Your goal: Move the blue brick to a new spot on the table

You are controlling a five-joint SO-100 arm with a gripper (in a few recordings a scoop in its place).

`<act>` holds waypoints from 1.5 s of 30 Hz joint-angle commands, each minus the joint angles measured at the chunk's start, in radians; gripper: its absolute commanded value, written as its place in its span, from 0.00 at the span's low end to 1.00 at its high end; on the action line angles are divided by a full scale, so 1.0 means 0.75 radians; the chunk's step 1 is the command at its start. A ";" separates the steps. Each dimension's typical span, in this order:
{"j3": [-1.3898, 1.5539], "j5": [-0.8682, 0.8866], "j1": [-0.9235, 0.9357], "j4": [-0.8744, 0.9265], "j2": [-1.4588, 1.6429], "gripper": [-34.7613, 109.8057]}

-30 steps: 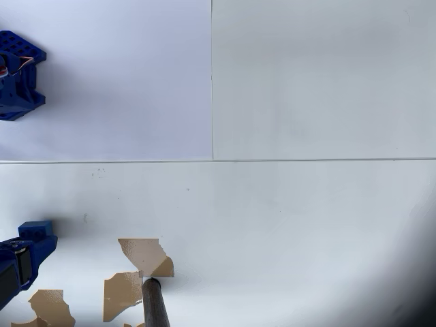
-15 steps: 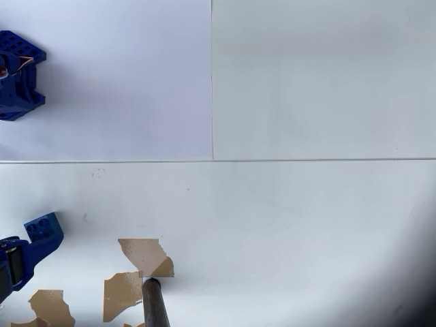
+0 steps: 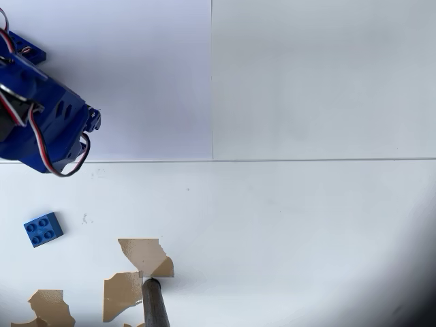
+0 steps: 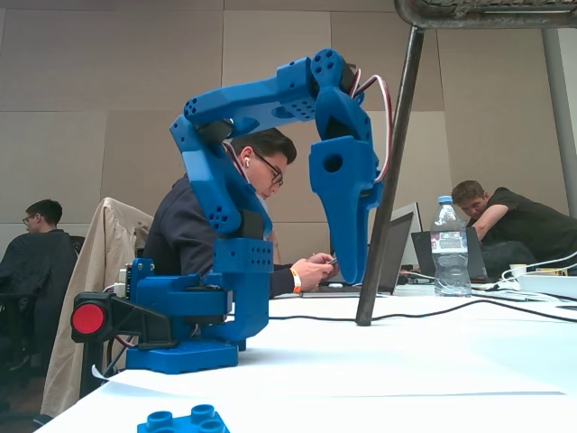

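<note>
Near left edge of table [image 3: 286, 225], overhead view: blue brick [image 3: 43, 229] lying flat, studs up, alone, just left of brown chipped patches [image 3: 144, 255]. Gripper [image 4: 347, 262] hanging high above surface, pointing down, well apart from brick; fingers' state: cannot tell. Dark pole [image 3: 155, 303] standing by patches.

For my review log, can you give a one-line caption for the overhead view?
Blue brick lying free on the white table near chipped brown patches, the blue arm raised above and clear of it.
</note>
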 commanded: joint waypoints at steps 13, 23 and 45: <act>0.642 0.297 -0.763 -0.266 0.577 0.24; 0.914 0.213 -0.759 -0.333 0.777 0.24; 1.299 0.053 -0.528 -0.284 1.458 0.24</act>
